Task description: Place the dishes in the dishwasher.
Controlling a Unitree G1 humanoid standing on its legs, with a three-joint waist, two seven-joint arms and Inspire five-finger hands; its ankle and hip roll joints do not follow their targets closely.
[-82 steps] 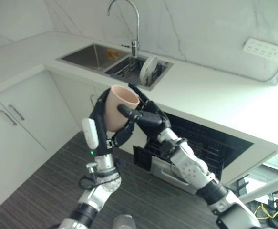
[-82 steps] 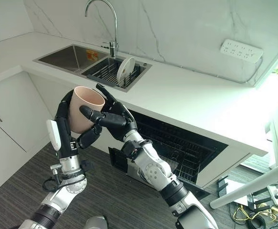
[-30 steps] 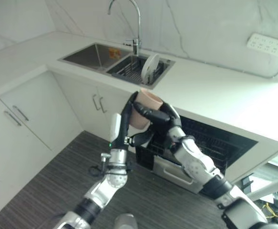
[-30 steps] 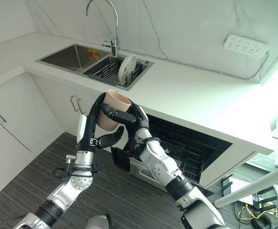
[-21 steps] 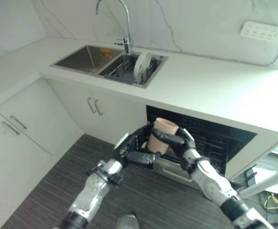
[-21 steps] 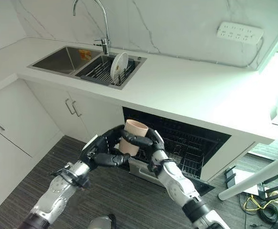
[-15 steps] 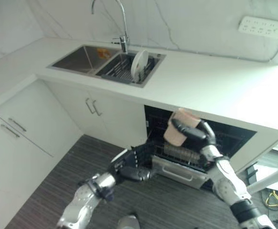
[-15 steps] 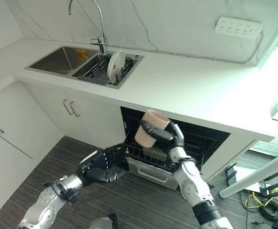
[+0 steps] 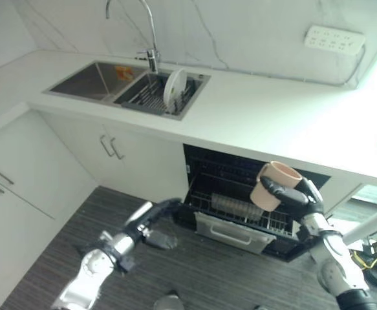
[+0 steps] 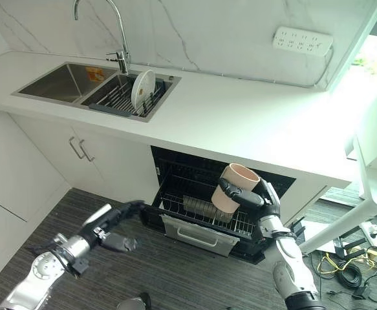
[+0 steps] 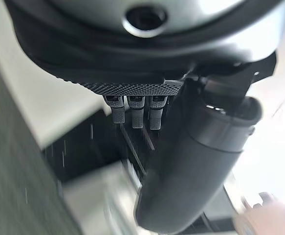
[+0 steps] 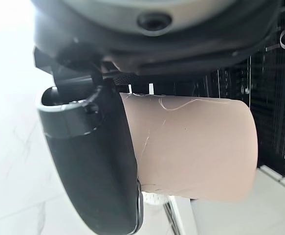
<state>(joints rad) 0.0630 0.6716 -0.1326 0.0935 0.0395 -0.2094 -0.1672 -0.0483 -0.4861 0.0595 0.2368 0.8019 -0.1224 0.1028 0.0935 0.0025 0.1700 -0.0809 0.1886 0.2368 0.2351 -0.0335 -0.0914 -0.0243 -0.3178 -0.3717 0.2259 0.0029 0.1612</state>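
White counter [image 10: 253, 126] runs along the far wall, and below it the dishwasher [image 10: 207, 200] stands open with its rack [image 10: 201, 210] pulled out toward us. Look at the right hand [image 10: 256, 200]: fingers and thumb curled round the pink cup [image 10: 232, 187], pinching it firmly (its wrist view shows the thumb [image 12: 96, 161] lying across the cup's side). The cup hangs in the air, tilted, mouth up and toward the far wall, over the right part of the rack and touching nothing else. Over to the left hand [image 10: 114, 223], low above the dark striped floor [image 10: 175, 278], just beside the dishwasher's near-left corner: fingers stretched straight toward the rack, thumb apart, holding nothing. Moving outward, far left on the counter sits the double sink [image 10: 97, 87], with a white plate [image 10: 141, 89] standing upright in the drying rack [image 10: 120, 95] of its right basin, the tap [image 10: 114, 29] arching behind. A white power strip [image 10: 302, 40] is on the marble wall.
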